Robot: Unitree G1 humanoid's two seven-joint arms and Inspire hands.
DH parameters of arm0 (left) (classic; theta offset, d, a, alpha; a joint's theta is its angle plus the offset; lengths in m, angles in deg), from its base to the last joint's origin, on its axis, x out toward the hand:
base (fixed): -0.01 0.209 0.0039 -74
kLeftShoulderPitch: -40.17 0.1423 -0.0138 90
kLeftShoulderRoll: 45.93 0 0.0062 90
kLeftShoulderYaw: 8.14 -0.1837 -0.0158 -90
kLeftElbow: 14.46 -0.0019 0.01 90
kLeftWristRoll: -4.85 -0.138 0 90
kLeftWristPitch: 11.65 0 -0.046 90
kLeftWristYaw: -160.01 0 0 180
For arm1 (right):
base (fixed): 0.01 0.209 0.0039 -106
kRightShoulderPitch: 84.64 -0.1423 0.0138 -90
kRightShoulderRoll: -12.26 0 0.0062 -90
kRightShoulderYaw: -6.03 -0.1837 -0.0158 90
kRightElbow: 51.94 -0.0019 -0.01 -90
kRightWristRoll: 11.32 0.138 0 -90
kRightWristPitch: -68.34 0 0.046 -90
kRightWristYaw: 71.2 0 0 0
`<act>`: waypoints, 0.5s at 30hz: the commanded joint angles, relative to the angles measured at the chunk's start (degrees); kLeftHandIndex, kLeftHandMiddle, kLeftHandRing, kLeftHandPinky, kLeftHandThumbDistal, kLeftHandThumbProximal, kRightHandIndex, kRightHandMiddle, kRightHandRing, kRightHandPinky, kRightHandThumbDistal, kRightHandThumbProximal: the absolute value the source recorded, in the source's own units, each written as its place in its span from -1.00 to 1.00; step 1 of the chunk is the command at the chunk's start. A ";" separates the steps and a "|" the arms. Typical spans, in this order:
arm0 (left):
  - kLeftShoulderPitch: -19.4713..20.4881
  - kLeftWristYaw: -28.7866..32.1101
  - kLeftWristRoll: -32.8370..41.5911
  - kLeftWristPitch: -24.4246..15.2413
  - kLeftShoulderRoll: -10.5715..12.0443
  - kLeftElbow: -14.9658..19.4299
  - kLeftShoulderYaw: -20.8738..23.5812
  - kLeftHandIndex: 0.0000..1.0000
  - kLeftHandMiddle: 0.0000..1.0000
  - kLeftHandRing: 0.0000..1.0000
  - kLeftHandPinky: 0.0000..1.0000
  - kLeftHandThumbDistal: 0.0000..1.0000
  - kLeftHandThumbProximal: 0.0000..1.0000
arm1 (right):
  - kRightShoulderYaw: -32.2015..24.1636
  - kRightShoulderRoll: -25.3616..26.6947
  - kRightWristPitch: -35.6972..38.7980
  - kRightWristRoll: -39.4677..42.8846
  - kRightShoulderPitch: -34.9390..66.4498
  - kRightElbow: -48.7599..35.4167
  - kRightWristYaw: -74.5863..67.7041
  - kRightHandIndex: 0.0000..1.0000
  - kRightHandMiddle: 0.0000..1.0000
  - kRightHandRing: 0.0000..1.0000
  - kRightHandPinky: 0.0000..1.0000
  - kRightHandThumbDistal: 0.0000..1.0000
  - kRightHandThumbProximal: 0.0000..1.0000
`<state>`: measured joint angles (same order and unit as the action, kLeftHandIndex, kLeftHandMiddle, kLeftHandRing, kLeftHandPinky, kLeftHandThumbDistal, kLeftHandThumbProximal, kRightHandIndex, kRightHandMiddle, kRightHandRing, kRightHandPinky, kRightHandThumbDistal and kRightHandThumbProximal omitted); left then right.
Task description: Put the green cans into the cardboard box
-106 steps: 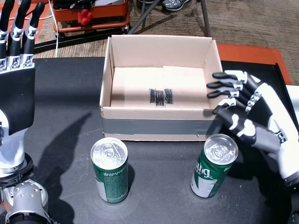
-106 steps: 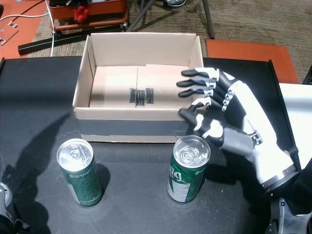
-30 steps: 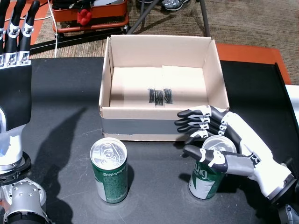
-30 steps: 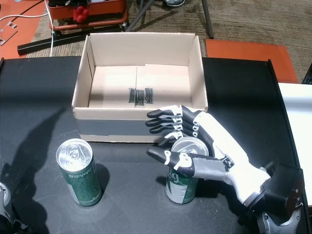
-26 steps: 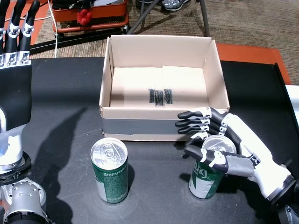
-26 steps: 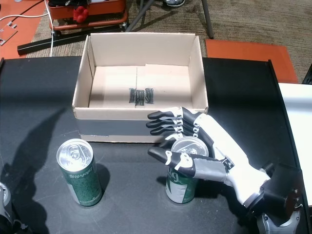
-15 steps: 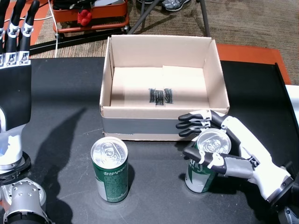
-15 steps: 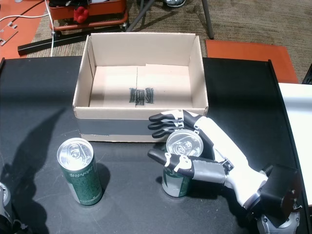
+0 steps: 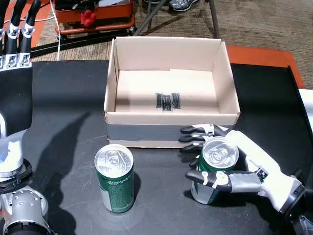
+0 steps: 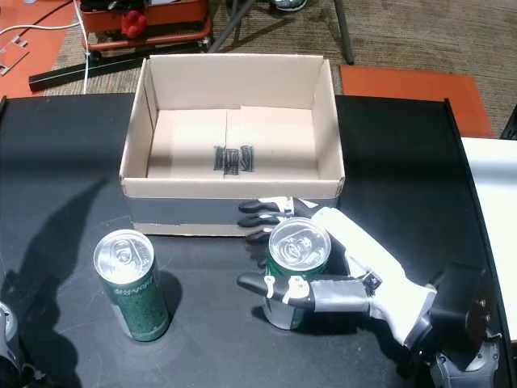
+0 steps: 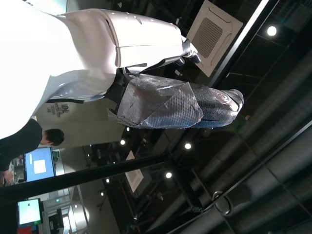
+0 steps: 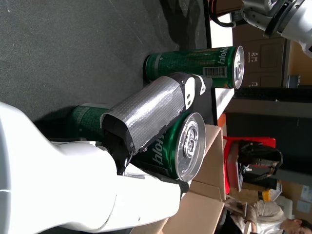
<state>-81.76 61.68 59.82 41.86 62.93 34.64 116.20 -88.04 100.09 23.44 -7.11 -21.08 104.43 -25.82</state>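
We start with the black table (image 9: 63, 103), which fills most of both head views and runs off the bottom edge, so we cannot see its full outline. On it sits one cardboard box (image 9: 168, 54), open at the top, its floor bare apart from a dark printed mark we cannot read; a grey strip runs along its near wall.

We count two robot hands. The left hand (image 9: 14, 58) is raised at the edge of a head view with its fingers straight and apart, holding nothing (its fingertips are cut off by the frame). Its own wrist view shows only a white shell and a taped dark finger against a ceiling, plus a person at the frame's edge.

The right hand (image 10: 347, 279) is closing around one can, thumb across the near side and fingers (image 10: 262, 218) stretched out past the far side, close to the box's front wall.

We count two green cans, both outside the box, in front of its near wall, tops up. The can at the right hand leans slightly, and whether its base touches the table we cannot tell, since the hand and shadow cover it. The free can (image 9: 115, 177) stands upright, well apart from it. The right wrist view shows both cans (the picture is turned sideways).
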 commanded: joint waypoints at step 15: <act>0.51 0.03 -0.73 0.25 0.00 1.01 -0.39 1.00 1.00 1.00 1.00 0.12 0.79 | -1.51 -1.60 -4.04 0.19 -1.79 2.80 -2.49 -0.13 -0.06 0.01 0.01 1.00 -0.72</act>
<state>-81.75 61.69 59.81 41.89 62.96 34.86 116.06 -89.23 98.93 20.11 -7.10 -21.88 106.48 -28.05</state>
